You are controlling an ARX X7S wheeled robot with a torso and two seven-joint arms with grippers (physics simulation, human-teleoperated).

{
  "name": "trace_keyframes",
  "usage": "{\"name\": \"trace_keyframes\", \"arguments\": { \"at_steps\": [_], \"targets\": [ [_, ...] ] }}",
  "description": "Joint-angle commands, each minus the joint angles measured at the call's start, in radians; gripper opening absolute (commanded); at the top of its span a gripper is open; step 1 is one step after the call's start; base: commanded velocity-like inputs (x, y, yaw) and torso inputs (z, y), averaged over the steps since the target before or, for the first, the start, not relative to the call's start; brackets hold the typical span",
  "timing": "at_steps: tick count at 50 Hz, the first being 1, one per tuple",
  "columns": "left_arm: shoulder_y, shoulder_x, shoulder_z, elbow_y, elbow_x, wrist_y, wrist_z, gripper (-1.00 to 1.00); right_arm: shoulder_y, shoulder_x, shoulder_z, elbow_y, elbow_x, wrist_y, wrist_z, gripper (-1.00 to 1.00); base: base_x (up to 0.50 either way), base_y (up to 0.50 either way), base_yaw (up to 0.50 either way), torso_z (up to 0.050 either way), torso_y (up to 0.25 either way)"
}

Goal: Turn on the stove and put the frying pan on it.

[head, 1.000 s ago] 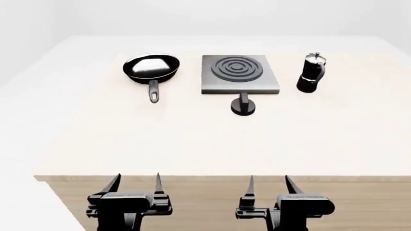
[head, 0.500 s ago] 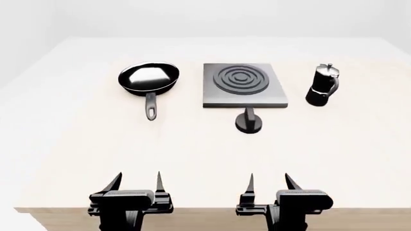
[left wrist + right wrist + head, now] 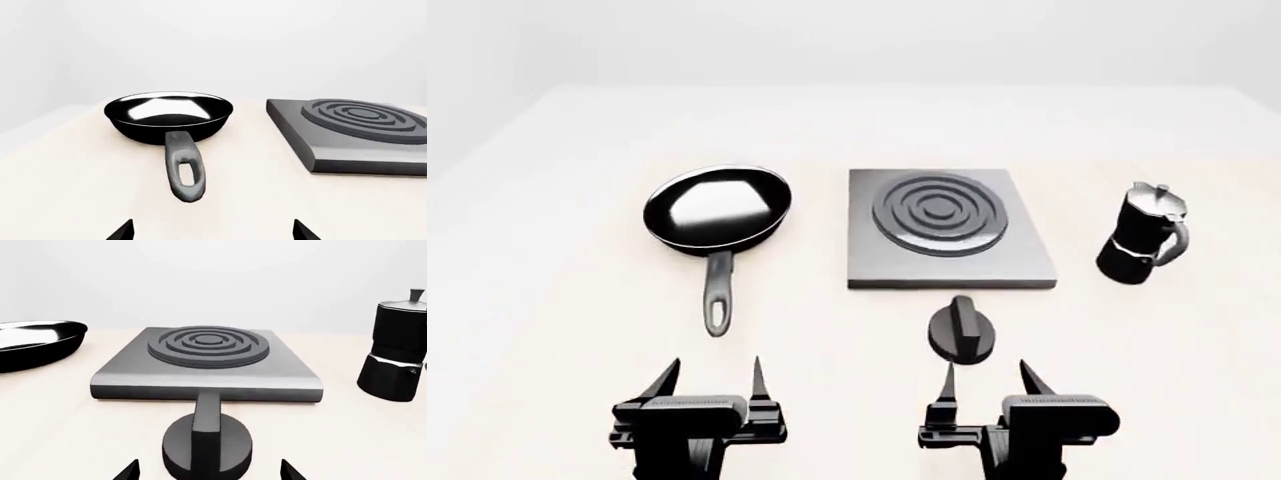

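Observation:
The frying pan [image 3: 718,208] [image 3: 168,114] sits on the table left of the stove, its long handle [image 3: 717,295] [image 3: 183,165] pointing toward me. The stove [image 3: 945,228] [image 3: 207,362] is a flat grey plate with a ring burner, and its round black knob [image 3: 962,330] [image 3: 208,442] lies just in front of it. My left gripper [image 3: 715,379] [image 3: 212,231] stands open a little short of the handle's end. My right gripper [image 3: 986,380] [image 3: 210,471] is open too, directly before the knob, with nothing between its fingers.
A black moka pot [image 3: 1144,236] [image 3: 399,347] stands upright to the right of the stove. The pale table [image 3: 561,300] stretches wide on all sides.
The view has moved forward over the table: pan, stove, knob and moka pot now appear nearer and lower in the head view. Both grippers stay open in the same pose.

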Motion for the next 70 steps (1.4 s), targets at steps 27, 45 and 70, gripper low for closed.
{"name": "trace_keyframes", "arguments": {
  "at_steps": [27,45,70],
  "targets": [
    [-0.001,-0.02,0.026,0.002,-0.021,0.007,-0.021,1.0,-0.001,0.02,-0.017,-0.012,0.045,0.001,0.011,1.0,0.44,0.0,0.0,0.0,0.001],
    [-0.006,-0.029,0.032,0.001,-0.039,0.002,-0.029,1.0,0.072,0.048,0.002,-0.245,0.182,0.468,0.088,1.0,0.0,0.0,0.0,0.0,0.0],
    [-0.006,-0.04,0.042,0.005,-0.055,0.001,-0.042,1.0,0.17,0.019,0.022,-0.373,0.26,0.953,0.266,1.0,0.0,0.0,0.0,0.0,0.0]
  ]
}}
